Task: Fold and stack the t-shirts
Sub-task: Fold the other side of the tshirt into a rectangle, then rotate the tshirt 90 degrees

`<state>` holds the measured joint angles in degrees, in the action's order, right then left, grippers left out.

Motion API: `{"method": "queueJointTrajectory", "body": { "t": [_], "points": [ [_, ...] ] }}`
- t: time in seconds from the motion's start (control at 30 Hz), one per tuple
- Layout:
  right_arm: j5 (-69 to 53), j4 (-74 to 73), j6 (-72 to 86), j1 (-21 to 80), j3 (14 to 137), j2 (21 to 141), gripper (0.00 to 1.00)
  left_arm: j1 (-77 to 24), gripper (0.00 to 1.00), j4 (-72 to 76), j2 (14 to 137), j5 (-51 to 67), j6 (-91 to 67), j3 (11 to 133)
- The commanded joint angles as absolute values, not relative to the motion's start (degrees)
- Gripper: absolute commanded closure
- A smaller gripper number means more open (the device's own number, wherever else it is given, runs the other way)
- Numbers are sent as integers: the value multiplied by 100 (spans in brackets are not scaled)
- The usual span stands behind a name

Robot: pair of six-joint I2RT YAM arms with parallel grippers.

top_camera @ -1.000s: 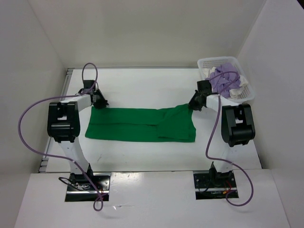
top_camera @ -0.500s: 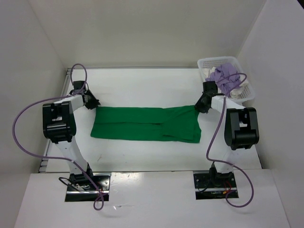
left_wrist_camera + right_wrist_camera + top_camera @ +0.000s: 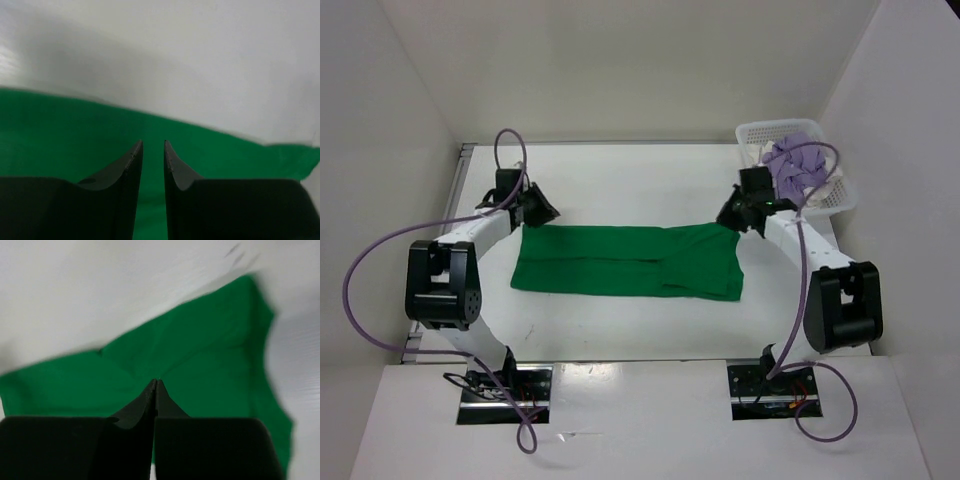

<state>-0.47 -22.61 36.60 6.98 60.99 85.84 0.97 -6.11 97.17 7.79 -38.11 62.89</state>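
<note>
Jaws on left gripper (image 3: pixel 153 144) narrowly parted, on right gripper (image 3: pixel 156 381) shut, both seemingly empty; green t-shirt (image 3: pixel 620 262) runs lengthwise between them, one far corner beneath each.

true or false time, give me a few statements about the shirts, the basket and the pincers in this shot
1. The green t-shirt lies on the table as a long flat strip. True.
2. The purple t-shirt is spread out on the table. False: it sits bunched in the white basket.
3. The right pincer has its tips together. True.
4. The left pincer hovers over the basket. False: it is by the green t-shirt's far left corner, across the table from the basket.
</note>
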Motion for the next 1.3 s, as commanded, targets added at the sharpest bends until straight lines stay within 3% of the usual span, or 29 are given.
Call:
{"method": "queueJointTrajectory", "body": {
  "t": [0.0,0.2,0.43,0.6,0.7,0.8,0.83,0.9,0.93,0.97,1.07,1.1,1.17,1.27],
  "points": [
    [-343,-2031,4077,1572,5827,8841,100,44,69,-432,9686,1474,-4296,5714],
    [-510,-1608,4447,1951,5476,9272,100,97,69,-360,9932,1872,-4482,5326],
    [-396,-1547,4447,1951,5896,10335,100,745,55,-782,10036,2144,-4596,5099],
    [-457,-1722,4395,1951,7020,11363,100,1072,47,-1000,9126,2022,-4475,4956],
    [-519,-1950,4334,1951,8363,12273,100,1072,44,-1396,8502,1767,-4290,5343],
    [-764,-2529,4271,1951,10759,13825,100,1072,42,-1564,8157,1696,-4236,5563],
    [-826,-2801,4271,1951,12515,14321,100,1072,42,-1625,8156,1766,-4236,5616],
    [-879,-4012,4219,2013,14623,15807,100,932,42,-1836,8095,1767,-4114,5616],
    [-809,-4869,4158,2065,16957,16290,100,871,42,-1907,8043,1706,-3948,5616],
    [-878,-4991,4157,2118,16980,16739,96,870,42,-2073,7964,1618,-3851,5668],
    [-801,-4021,4035,2223,15465,15139,94,870,46,-2284,7727,1354,-3481,5730],
    [-417,-3756,3895,2319,14425,14256,92,870,48,-2285,7726,1301,-3420,5817],
    [-159,-3202,3674,2557,13539,13416,86,870,60,-2285,7726,1405,-3419,5818],
    [-298,-2343,3796,2558,11225,11738,68,765,75,-2040,7726,1573,-3419,5871]
  ]
}}
